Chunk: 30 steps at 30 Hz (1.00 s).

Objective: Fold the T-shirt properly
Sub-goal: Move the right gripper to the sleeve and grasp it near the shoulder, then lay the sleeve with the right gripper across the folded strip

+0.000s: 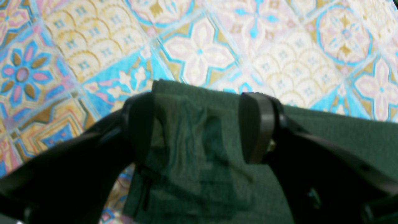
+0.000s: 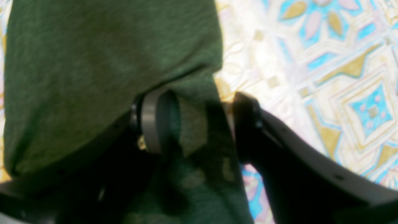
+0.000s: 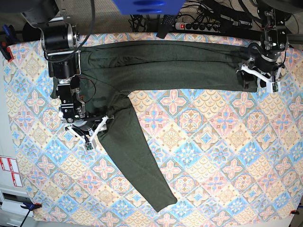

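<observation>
The dark olive-green T-shirt (image 3: pixel 165 66) lies spread flat along the far side of the table, with one long sleeve (image 3: pixel 142 161) running down toward the front middle. My left gripper (image 3: pixel 251 78) is at the shirt's right end. In the left wrist view it (image 1: pixel 197 124) is open, its fingers wide apart, with a fabric edge (image 1: pixel 342 133) lying between them. My right gripper (image 3: pixel 90 130) is at the shirt's left edge, near where the sleeve begins. In the right wrist view it (image 2: pixel 200 124) is open, with cloth (image 2: pixel 93 62) between the fingers and draped over one finger (image 2: pixel 152 121).
A tablecloth (image 3: pixel 213 142) with a colourful tile pattern covers the table. A power strip (image 3: pixel 203 23) and cables lie beyond the far edge. A blue object (image 3: pixel 147 7) hangs at the top. A clamp (image 3: pixel 28 205) sits at the front left corner.
</observation>
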Motion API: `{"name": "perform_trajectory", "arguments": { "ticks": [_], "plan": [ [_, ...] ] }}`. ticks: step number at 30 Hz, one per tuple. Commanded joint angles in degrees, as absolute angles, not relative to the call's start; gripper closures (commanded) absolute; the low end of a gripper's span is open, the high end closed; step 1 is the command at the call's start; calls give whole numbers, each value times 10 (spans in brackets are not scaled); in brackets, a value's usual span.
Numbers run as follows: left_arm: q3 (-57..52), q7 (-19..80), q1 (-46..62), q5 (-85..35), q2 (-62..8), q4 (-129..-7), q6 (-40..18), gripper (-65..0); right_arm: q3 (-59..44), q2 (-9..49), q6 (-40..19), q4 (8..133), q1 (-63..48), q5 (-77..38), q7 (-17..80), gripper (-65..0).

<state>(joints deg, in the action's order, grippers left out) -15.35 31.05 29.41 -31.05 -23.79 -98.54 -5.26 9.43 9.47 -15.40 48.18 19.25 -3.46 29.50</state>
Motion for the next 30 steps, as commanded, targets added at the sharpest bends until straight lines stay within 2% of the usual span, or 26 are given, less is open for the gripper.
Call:
{"name": "perform_trajectory", "arguments": {
  "ticks": [1, 3, 4, 8, 11, 15, 22, 30],
  "plan": [
    [-157, 298, 296, -312, -247, -996, -52, -430, 94, 98, -150, 483, 201, -33, 305, -307],
    [-157, 298, 296, -312, -247, -996, -52, -430, 94, 98, -150, 485, 199, -33, 306, -268],
    [-157, 298, 297, -312, -247, -996, -52, -430, 94, 98, -150, 486, 197, -34, 306, -229],
    [-157, 298, 297, -312, -247, -996, -52, -430, 91, 98, -150, 490, 196, -36, 306, 0],
    [-157, 298, 296, -312, -247, -995, -52, -429, 88, 98, -150, 549, 184, -37, 307, -7],
    [-157, 298, 296, -312, -247, -992, -52, -429, 88, 101, -150, 678, 104, -37, 308, 0],
    [-157, 298, 295, -312, -247, -992, -52, -429, 87, 102, -150, 892, -12, -38, 371, 0],
    [-156, 298, 295, -311, -247, -991, -53, -429, 58, 102, -150, 1094, -161, -37, 412, 0]
  ]
}}
